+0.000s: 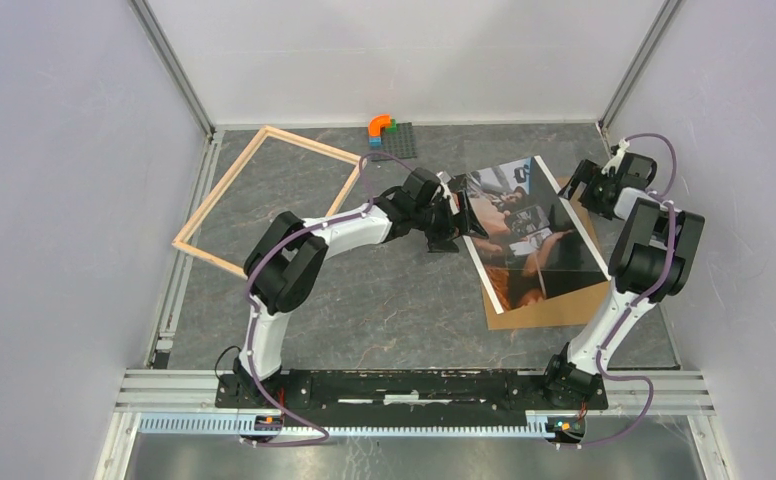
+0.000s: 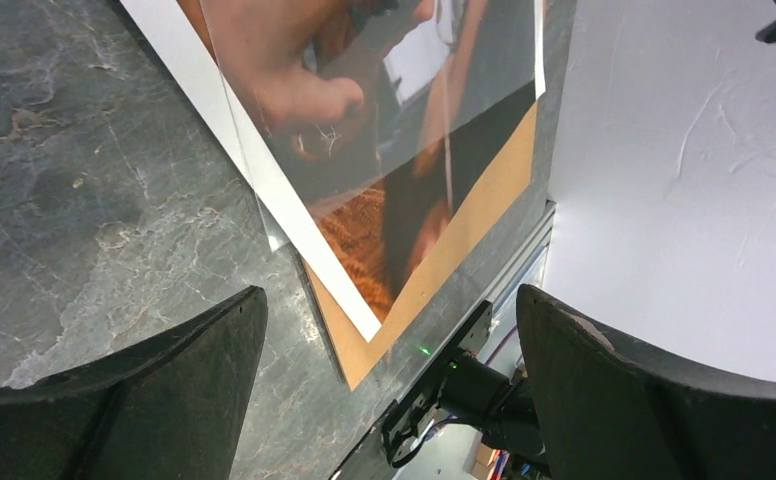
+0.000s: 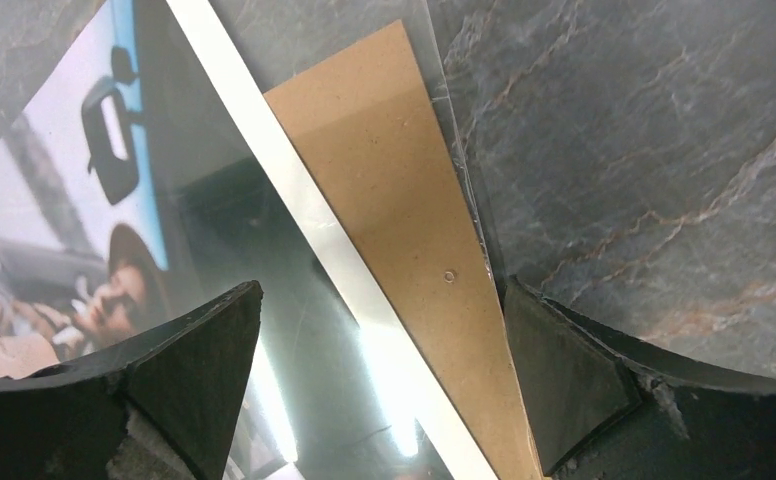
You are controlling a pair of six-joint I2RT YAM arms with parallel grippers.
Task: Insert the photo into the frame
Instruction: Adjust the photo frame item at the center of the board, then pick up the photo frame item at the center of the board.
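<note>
The photo (image 1: 529,235), a glossy print with dark and orange tones and white margins, lies at the right on a brown backing board (image 1: 549,310) under a clear sheet. The pale wood frame (image 1: 267,198) lies flat at the far left. My left gripper (image 1: 461,222) is open at the photo's left edge; in its wrist view the photo (image 2: 384,120) and board (image 2: 464,230) lie ahead of its gripper (image 2: 389,390). My right gripper (image 1: 586,185) is open above the photo's far right edge; its gripper (image 3: 384,385) straddles the white margin (image 3: 294,215) and board (image 3: 404,190).
A dark baseplate (image 1: 392,141) with orange, green and blue bricks (image 1: 379,126) sits at the back centre. White walls close the cell on three sides. An aluminium rail (image 1: 414,385) runs along the near edge.
</note>
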